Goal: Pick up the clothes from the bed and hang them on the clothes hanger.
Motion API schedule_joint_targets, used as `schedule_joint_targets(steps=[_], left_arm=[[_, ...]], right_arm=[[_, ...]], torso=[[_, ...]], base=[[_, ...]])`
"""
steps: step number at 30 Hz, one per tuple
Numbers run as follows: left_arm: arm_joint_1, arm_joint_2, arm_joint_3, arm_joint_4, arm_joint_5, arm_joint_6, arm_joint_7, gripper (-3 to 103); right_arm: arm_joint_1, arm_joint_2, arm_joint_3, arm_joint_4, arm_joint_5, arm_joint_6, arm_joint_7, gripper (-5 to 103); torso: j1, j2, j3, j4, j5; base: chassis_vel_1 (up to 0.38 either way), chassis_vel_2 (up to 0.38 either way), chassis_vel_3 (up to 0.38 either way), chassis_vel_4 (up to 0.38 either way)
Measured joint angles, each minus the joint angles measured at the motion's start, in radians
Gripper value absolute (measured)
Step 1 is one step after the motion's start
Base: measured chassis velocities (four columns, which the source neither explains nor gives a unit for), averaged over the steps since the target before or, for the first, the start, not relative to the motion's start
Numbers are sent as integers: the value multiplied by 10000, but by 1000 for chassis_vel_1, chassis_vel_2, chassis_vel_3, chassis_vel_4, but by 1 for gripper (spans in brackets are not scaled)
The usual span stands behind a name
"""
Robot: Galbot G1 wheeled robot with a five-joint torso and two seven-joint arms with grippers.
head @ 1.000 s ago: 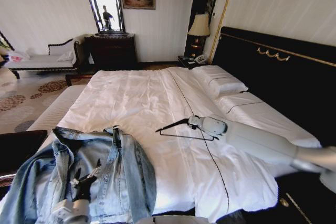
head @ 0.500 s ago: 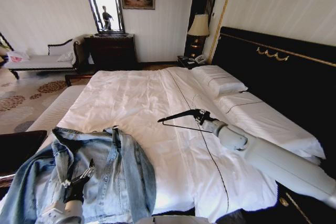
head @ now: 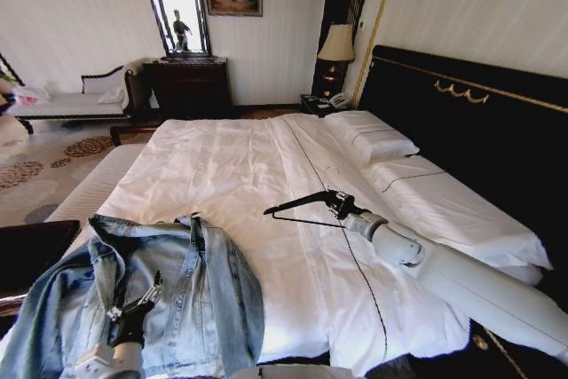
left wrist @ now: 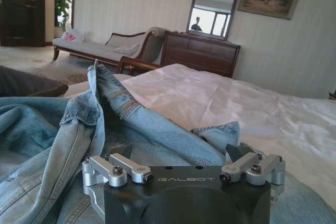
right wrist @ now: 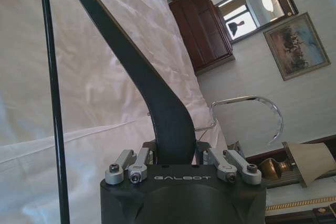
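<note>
My right hand (head: 338, 204) clamps hanger (head: 302, 211), long axis pointing left toward jacket (head: 191, 295); my left hand (head: 135, 308) wide above jacket, nearer

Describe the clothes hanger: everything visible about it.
The clothes hanger is a thin black triangle with a broad curved shoulder piece, a slim bottom bar and a curved silver hook. The right gripper is shut on its shoulder near the hook, holding it over the bed's white sheet, its far corner pointing toward the denim jacket.
</note>
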Motion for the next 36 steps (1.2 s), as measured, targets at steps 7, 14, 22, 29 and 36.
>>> schedule_joint_targets(steps=[7,14,22,29,36], left_arm=[[58,-57,107,-4,123,-49,3,100],[44,-90,300,40,225,-75,-1,100],[17,-84,318,41,226,-74,-5,100],[17,-87,312,76,217,-74,-6,100],[-6,-90,305,78,193,-75,-5,100]], right_arm=[[-188,66,67,14,-174,-95,-212,36],[-188,1,70,5,-193,-94,-308,36],[-183,-7,70,26,-171,-79,-281,36],[-157,-5,64,69,-132,-92,-193,36],[-164,-57,49,94,-25,-81,12,36]], torso=[[0,0,0,-2,0],[1,0,1,-1,-2],[2,0,0,0,-3],[1,0,0,0,2],[2,0,1,0,3]], base=[[61,65,-56,-87],[181,172,-159,-186],[274,271,-273,-267],[283,269,-274,-259],[237,243,-246,-240]])
